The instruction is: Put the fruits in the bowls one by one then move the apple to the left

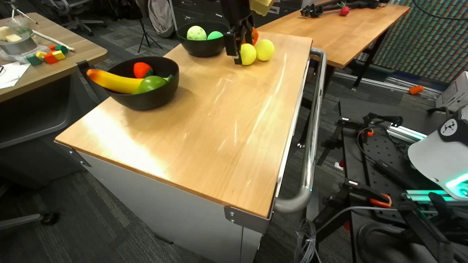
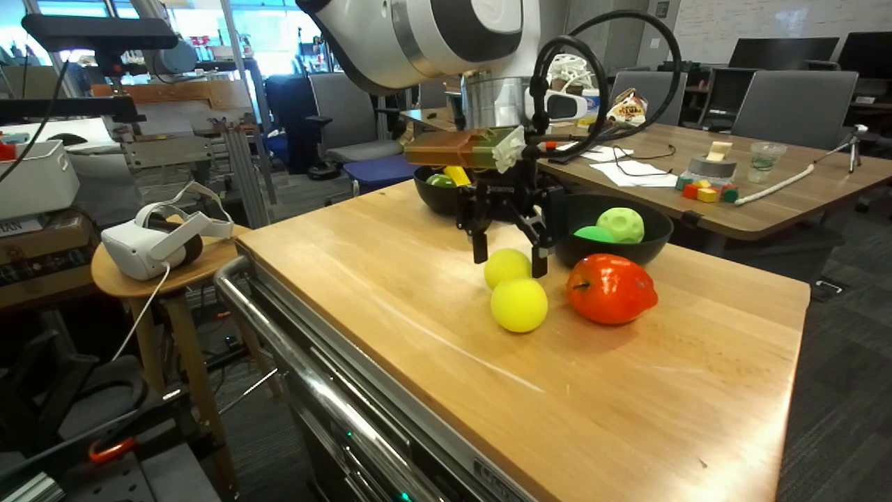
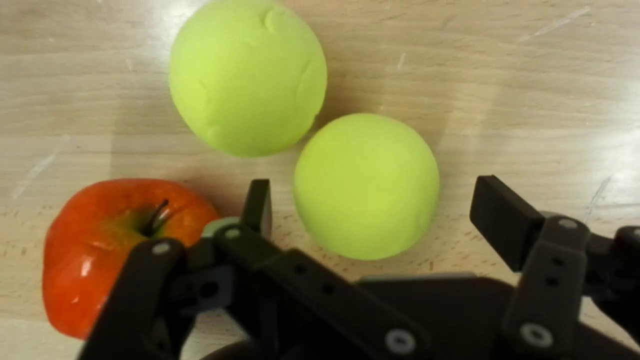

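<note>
Our jaws stand wide and hold nothing, one on each side of a yellow ball [image 3: 366,186], with a gap showing at either flank in the wrist view. We read the straddle as meant to pinch that ball across its middle without catching the second ball [image 3: 248,77], which lies just beside it; whether the two touch, we cannot tell. One jaw hangs over the narrow slot between ball and apple [image 3: 95,242], so lowering it there could nudge the fruit. The apple rests on the tabletop [image 1: 212,146], outside the fruit bowl [image 1: 146,103] and the ball bowl [image 1: 203,49], its move not yet made.

The fruit bowl carries a banana [image 1: 119,82], a red fruit [image 1: 142,69] and a green fruit [image 1: 150,84]; the ball bowl has a dimpled ball [image 2: 620,224] and a green round thing [image 2: 594,234]. We judge the split to be by kind, which would send the yellow ball over the ball bowl's nearby rim. Between fruit bowl and rail [image 1: 315,128], an exterior view shows open room for shifting the apple, though we cannot tell whose left is meant.
</note>
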Robot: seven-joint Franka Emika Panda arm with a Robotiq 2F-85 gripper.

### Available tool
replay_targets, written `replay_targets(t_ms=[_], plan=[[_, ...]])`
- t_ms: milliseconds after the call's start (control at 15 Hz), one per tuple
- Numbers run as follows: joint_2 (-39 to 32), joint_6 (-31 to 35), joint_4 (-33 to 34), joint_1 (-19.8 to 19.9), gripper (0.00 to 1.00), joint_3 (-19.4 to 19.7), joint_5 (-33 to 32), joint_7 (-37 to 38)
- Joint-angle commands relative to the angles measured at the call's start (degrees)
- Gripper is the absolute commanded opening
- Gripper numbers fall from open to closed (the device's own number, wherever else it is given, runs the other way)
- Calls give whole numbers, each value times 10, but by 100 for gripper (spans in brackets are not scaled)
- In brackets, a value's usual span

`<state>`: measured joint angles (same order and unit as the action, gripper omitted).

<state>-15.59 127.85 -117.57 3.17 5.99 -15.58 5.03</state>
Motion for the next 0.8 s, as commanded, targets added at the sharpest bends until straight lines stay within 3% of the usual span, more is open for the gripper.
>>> replay_targets(t_ms=[0, 333, 600, 733], plan=[[-6, 22, 2, 8, 75, 6, 14, 4], [-6, 27, 8, 12, 35, 10, 11, 4], [47, 29, 28, 6, 28, -8, 29, -34], [73, 29, 45, -11, 27, -7, -24, -29]])
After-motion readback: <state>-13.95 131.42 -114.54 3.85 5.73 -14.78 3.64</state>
